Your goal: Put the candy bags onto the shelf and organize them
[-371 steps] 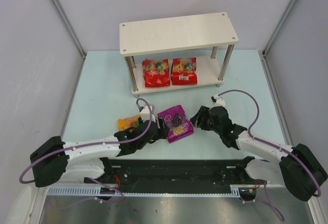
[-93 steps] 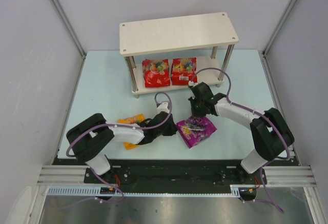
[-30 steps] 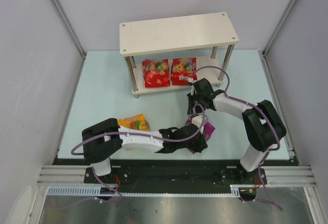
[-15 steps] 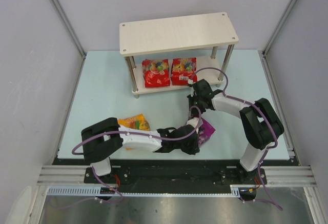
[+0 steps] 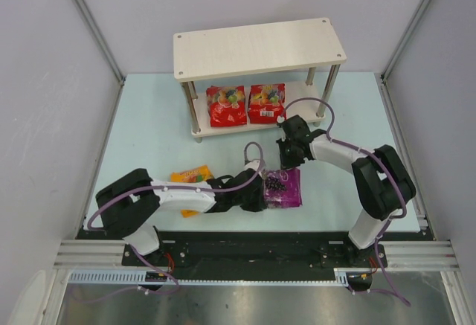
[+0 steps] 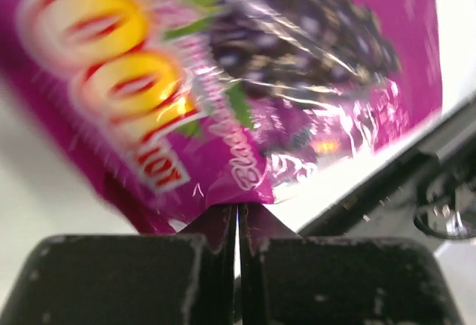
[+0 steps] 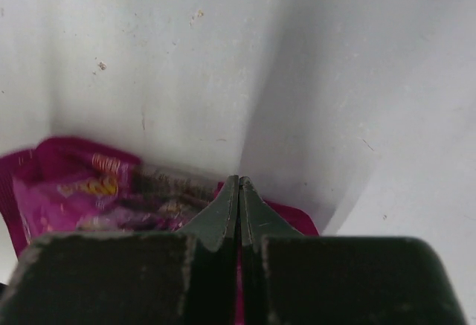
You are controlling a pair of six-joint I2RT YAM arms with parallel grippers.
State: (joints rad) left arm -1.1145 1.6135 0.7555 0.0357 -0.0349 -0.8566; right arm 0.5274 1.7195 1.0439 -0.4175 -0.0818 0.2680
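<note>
2 red bags (image 5: 227,106) sit on the shelf's (image 5: 260,47) lower board; an orange bag (image 5: 190,176) lies on the table (image 5: 149,124). Nearby, the left gripper (image 6: 238,217) clamps the purple bag's (image 5: 285,189) edge; the right gripper (image 7: 238,185), jaws together, sits at the bag's far edge.

- A two-tier pale wood shelf with metal posts (image 5: 260,46) stands at the far middle of the flat pale counter (image 5: 149,132).
- Two red glossy plastic candy bags lie side by side on the shelf's lower board, one on the left (image 5: 226,105) and one on the right (image 5: 267,103).
- A purple glossy plastic candy bag (image 5: 285,188) is in front of the shelf, toward the counter's near edge.
- An orange-yellow glossy plastic candy bag (image 5: 192,178) lies on the counter to the left of the purple bag, apart from it and partly under the left arm.
- The left pincer (image 5: 260,195) is at the purple bag's left edge, pinching it.
- The right pincer (image 5: 286,163) is at that bag's far edge, between it and the shelf.
</note>
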